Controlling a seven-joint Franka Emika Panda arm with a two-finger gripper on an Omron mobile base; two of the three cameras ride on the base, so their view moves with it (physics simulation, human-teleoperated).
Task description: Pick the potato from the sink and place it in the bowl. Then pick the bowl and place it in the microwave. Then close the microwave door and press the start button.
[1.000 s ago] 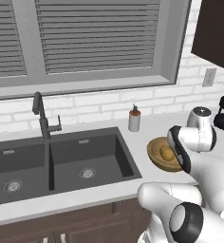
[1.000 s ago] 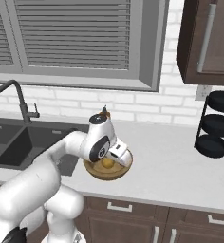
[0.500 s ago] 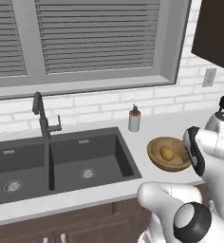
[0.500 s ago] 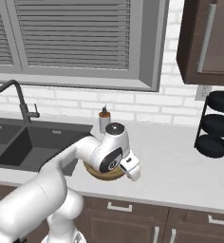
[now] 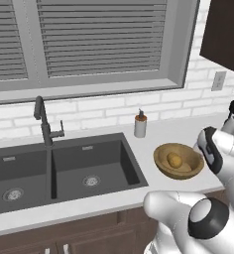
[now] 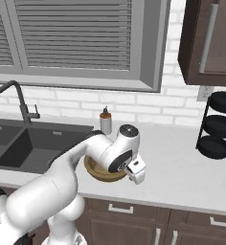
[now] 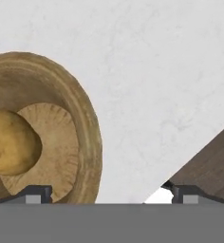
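The yellowish-brown potato (image 5: 174, 159) (image 7: 9, 142) lies inside the tan wooden bowl (image 5: 184, 171) (image 6: 96, 171) (image 7: 80, 118), which stands on the white counter right of the dark two-basin sink (image 5: 104, 171) (image 6: 36, 143). My gripper (image 6: 137, 176) (image 7: 111, 194) is open and empty. It hangs just off the bowl's rim, over bare counter near the front edge. In the hand view one fingertip (image 7: 38, 193) sits over the bowl's rim and the other over the counter's front edge. The microwave and its door are out of view.
A soap dispenser (image 5: 140, 124) (image 6: 105, 121) stands behind the bowl by the brick wall. The tall faucet (image 5: 42, 121) (image 6: 19, 103) rises behind the sink. A black tiered rack (image 6: 219, 127) stands at the far right under a dark wall cabinet (image 6: 208, 43). Brown cabinet fronts (image 7: 209, 166) drop below the counter edge.
My hand has swung from above the bowl's middle out past its rim, toward the counter's front edge. The potato and bowl have stayed put.
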